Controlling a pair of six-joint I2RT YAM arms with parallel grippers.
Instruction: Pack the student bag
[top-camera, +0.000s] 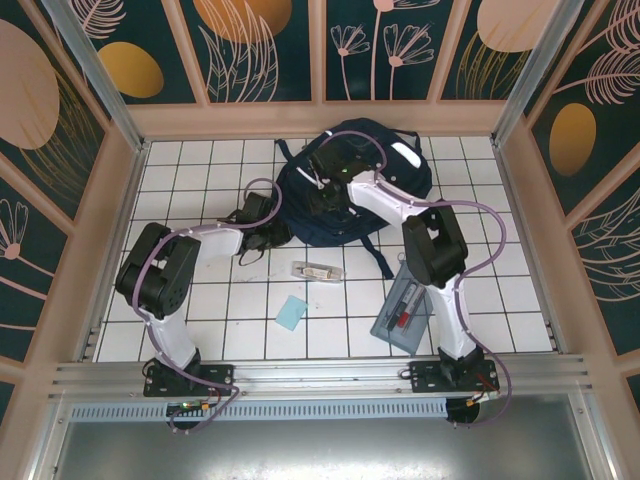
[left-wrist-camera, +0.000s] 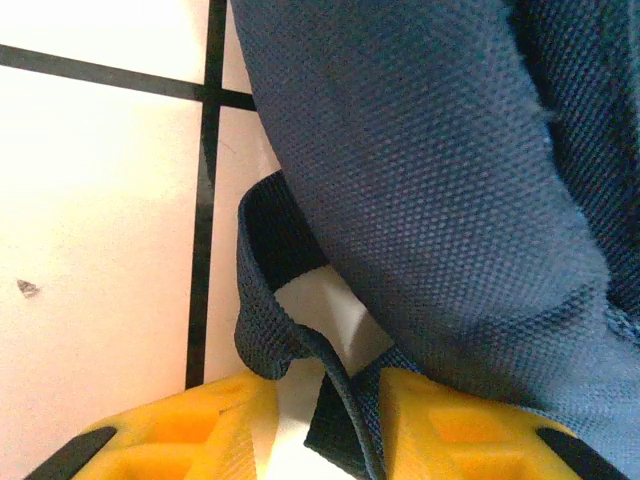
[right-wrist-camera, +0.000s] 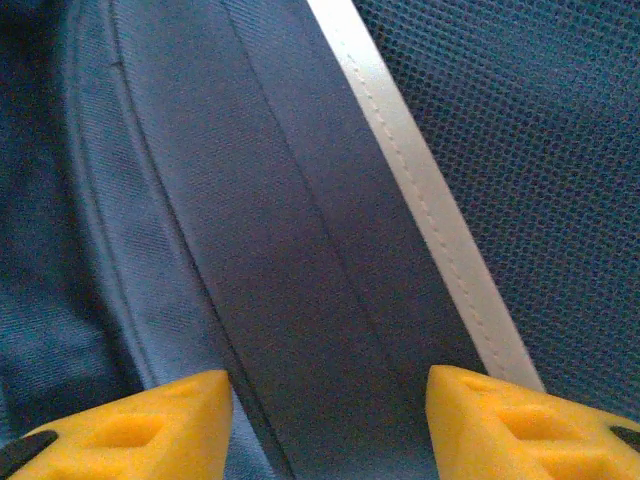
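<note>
The student bag (top-camera: 400, 165), navy with white stripes, lies at the back middle of the tiled floor. My left gripper (top-camera: 264, 230) is at the bag's left edge. In the left wrist view the bag's body (left-wrist-camera: 420, 180) bulges at the right and a dark webbing strap (left-wrist-camera: 262, 250) loops down between the yellow fingers. The left gripper (left-wrist-camera: 328, 388) stands narrowly open: the strap lies against the right finger, with floor showing between it and the left finger. My right gripper (top-camera: 325, 188) is over the bag's middle. It (right-wrist-camera: 328, 378) stands open against navy fabric (right-wrist-camera: 250, 200) beside a white stripe (right-wrist-camera: 420, 190).
A grey transparent pencil case (top-camera: 405, 312) with pens lies beside the right arm. A small white packaged item (top-camera: 316, 270) and a light blue square pad (top-camera: 292, 312) lie on the tiles between the arms. Wooden walls ring the floor.
</note>
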